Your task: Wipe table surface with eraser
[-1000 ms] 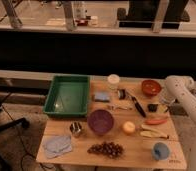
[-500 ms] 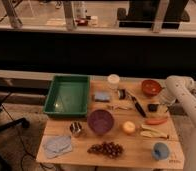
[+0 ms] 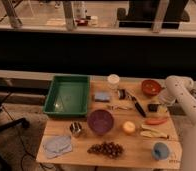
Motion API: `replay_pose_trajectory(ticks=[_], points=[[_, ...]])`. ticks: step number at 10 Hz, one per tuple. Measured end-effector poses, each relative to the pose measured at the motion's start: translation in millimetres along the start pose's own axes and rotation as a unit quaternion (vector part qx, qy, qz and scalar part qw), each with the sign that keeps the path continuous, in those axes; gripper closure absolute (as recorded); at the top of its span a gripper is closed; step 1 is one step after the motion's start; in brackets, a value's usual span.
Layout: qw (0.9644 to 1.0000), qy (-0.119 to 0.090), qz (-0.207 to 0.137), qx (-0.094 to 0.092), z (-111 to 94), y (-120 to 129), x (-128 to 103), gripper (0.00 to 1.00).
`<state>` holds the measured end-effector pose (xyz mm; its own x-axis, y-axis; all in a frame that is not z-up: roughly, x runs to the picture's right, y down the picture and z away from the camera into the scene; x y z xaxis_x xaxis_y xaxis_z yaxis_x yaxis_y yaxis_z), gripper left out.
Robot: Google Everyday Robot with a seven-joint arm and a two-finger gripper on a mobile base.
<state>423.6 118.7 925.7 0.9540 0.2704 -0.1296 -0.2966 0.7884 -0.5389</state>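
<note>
The light tan planked wooden table surface (image 3: 136, 146) carries a green rectangular plastic tray (image 3: 50, 95) at its left and a purple round bowl (image 3: 100, 121) mid-table. The white arm's gripper (image 3: 160, 102) hangs at the right edge, open or closed I cannot tell, just beside the small dark rectangular eraser (image 3: 153, 107) lying on the wood.

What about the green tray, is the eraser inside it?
No, the eraser lies at the far right beside the gripper, well apart from the green tray on the left.

tool (image 3: 159, 104) just beside eraser (image 3: 152, 107), right side of table surface (image 3: 136, 144)
</note>
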Motion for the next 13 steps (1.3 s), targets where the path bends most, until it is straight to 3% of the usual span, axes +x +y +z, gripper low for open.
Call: replay_pose_trajectory(ticks=[3,8,13], points=[[1.0,0.002,0.002,-0.009,2.6,0.4,0.6,0.49],[0.9999,0.003,0.008,-0.006,2.2,-1.6,3.1,0.94],[0.9999,0.005,0.014,0.006,-2.9,-5.0,3.1,0.97]])
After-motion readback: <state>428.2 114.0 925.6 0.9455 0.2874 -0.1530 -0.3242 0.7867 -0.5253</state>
